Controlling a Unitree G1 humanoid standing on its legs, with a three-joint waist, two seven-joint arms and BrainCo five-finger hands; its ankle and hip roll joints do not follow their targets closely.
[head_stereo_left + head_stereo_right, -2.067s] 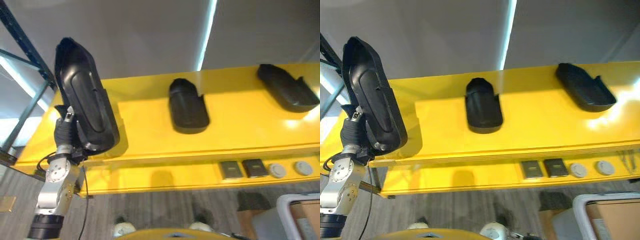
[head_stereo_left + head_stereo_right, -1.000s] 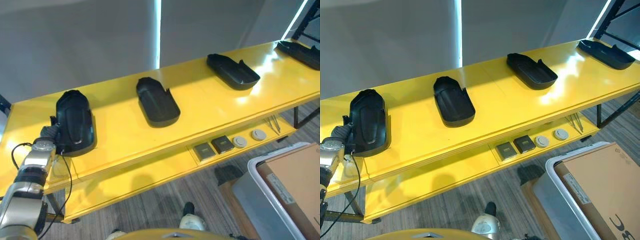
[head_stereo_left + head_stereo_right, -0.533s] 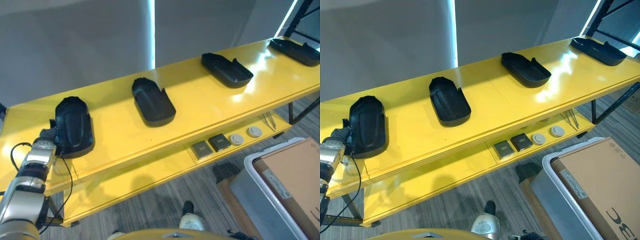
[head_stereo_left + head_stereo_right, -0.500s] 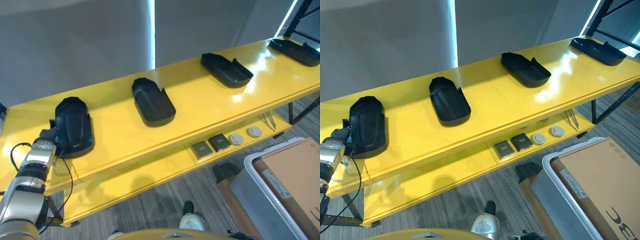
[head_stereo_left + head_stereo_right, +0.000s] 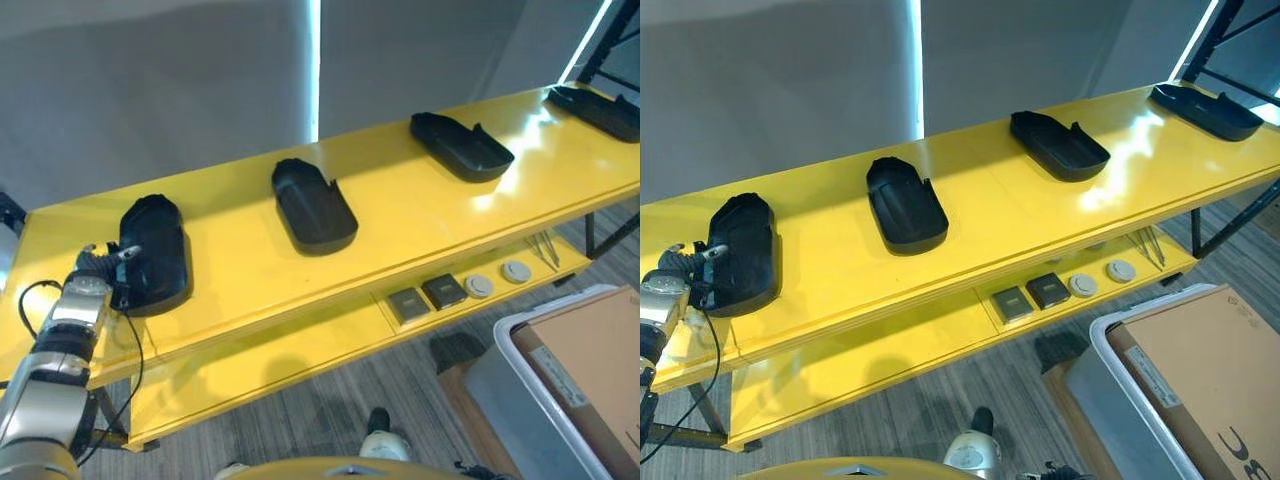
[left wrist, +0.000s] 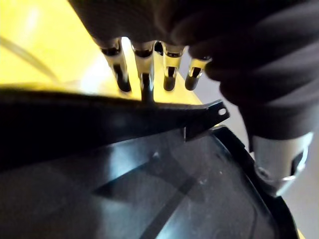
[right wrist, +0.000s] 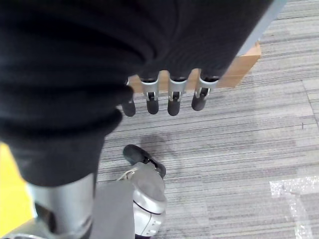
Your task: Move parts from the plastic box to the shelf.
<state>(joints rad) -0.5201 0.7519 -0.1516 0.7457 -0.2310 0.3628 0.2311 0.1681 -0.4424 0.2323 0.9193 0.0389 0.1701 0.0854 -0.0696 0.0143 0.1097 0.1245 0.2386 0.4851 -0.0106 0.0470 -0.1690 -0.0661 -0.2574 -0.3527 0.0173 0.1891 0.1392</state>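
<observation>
The yellow shelf (image 5: 240,250) carries four black moulded parts in a row on its top board. The leftmost part (image 5: 155,253) lies flat near the shelf's left end, hollow side up. The second part (image 5: 314,205) sits well to its right with its hollow side up. The third part (image 5: 461,146) lies further right, also hollow side up, and the fourth part (image 5: 600,106) rests at the far right end.

The left hand (image 5: 103,262) is at the near left edge of the leftmost part. In the left wrist view its fingers (image 6: 144,69) are straight and side by side, reaching past the part's rim, with the thumb (image 6: 281,159) apart on the other side; none of them is curled round the part.

The right hand (image 7: 164,94) hangs over the grey floor (image 7: 259,164), its fingers relaxed, slightly bent and holding nothing.

On the lower ledge (image 5: 330,345) lie two dark square pieces (image 5: 426,297) and two round white discs (image 5: 498,278), side by side.

The grey plastic box (image 5: 1110,385) stands on the floor at lower right; a brown cardboard carton (image 5: 1200,370) fills what can be seen of its inside.
</observation>
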